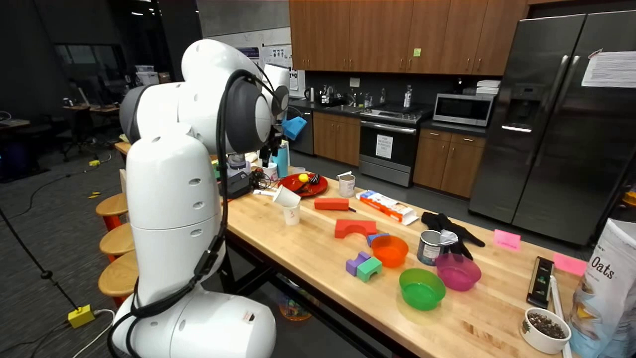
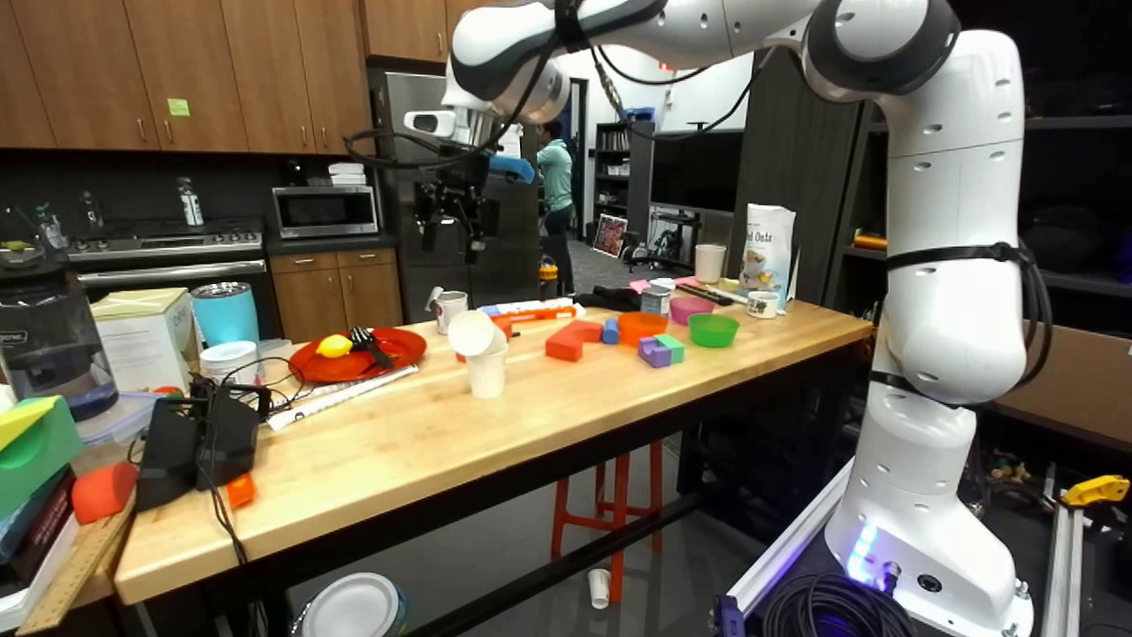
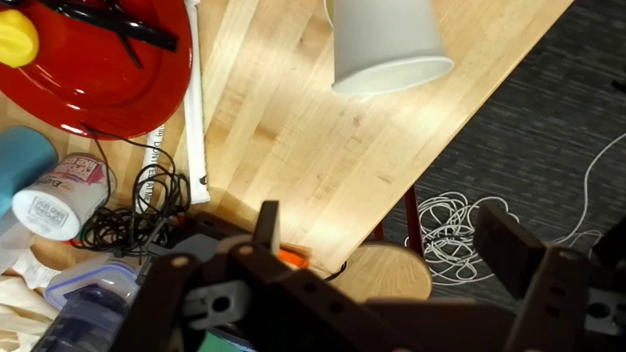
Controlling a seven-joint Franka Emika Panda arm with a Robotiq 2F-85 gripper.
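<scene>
Spanning an exterior view, the smooth wooden table (image 2: 380,464) carries a glossy round plate (image 2: 407,347). The gripper (image 3: 384,227) hangs above tabletop height, spread wide, holding nothing. Right of the plate, two tapered paper cups (image 2: 485,364) stack, the upper tilted; open wood extends to the near edge.

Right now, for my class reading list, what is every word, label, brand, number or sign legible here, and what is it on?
"Oats": printed bag
"3": lower paper cup
"like": white jar; its other print, brand included, is unclear
"DON" and "EAT ME": narrow white strip, text partly hidden
Too small or blurred: oven sign, refrigerator paper, wall poster, orange-and-white box
</scene>
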